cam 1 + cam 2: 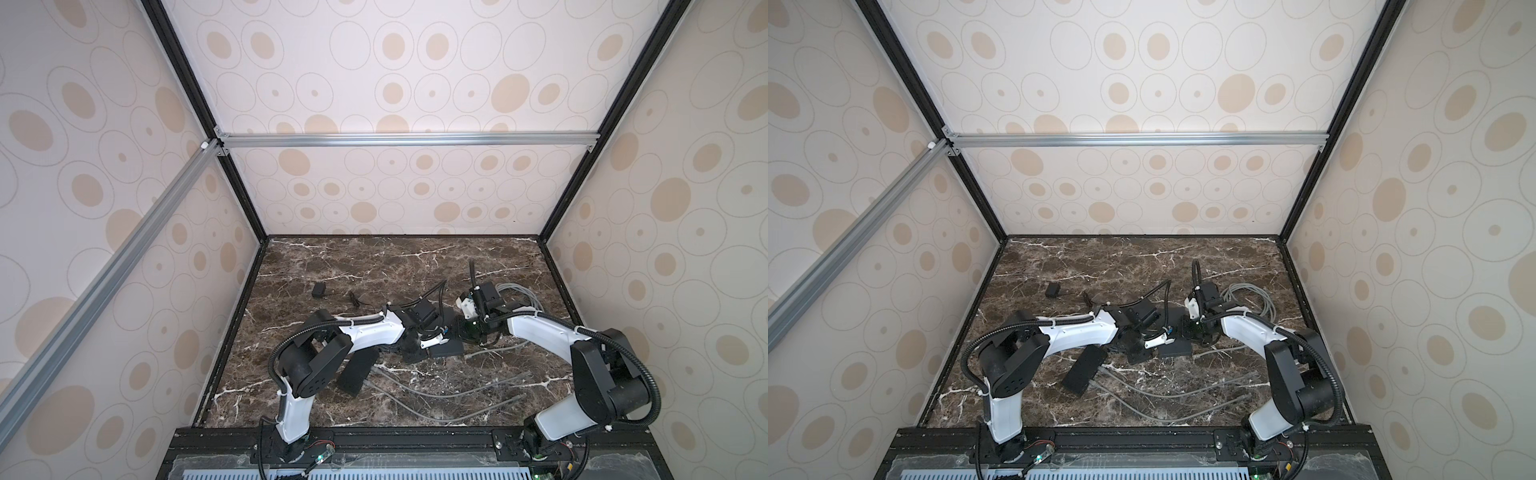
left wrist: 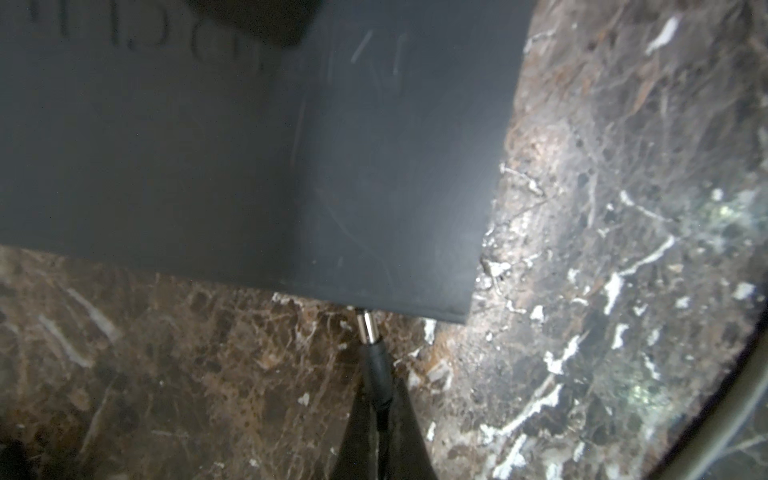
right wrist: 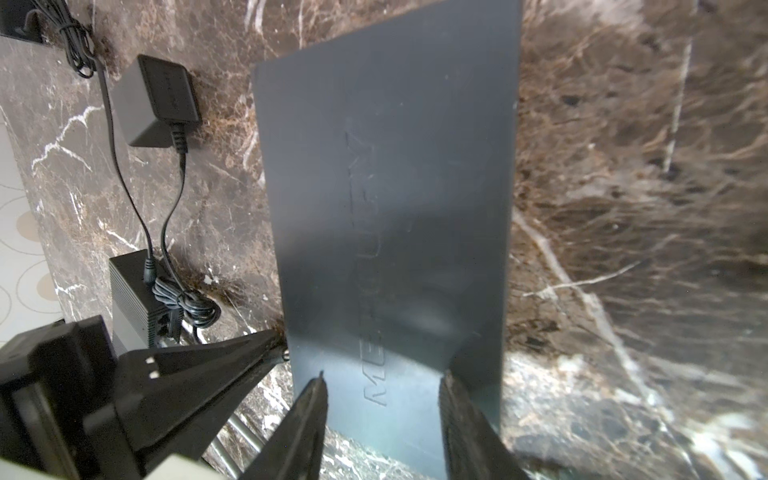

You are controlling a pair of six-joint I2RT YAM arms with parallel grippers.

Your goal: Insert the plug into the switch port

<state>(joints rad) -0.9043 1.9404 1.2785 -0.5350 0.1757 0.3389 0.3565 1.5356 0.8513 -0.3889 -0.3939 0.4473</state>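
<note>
- My left gripper (image 2: 380, 405) is clenched on the plug (image 2: 375, 361), pinching its black sleeve. The silver tip (image 2: 367, 326) sticks out ahead, bare.
- The plug sits at the side edge of the switch (image 2: 249, 166), close to one corner, with its tip right at the top-face edge. That edge hides the port, so I can't tell if the tip is in.
- My right gripper (image 3: 384, 376) has its fingers parted, tips down on the switch's top face, inside its side edges. Nothing is clamped between them, so it looks like a hold-down.
- Step in hand, my read: the final push of the plug into the switch.
- To do it well, line the barrel square to the switch's side wall first — in the left wrist view it looks to lean off-square, so fix the angle before pushing.
- Push slow and straight along the barrel. The sleeve is narrow and may slip back through my fingers.
- The right side should bear down firmly on the switch so it doesn't skate away from the plug on the marble table (image 2: 602, 208).
- Risk: the tip catches the port rim and levers the switch up.
- Done, I'd judge, when no silver shows beside the switch.
</note>
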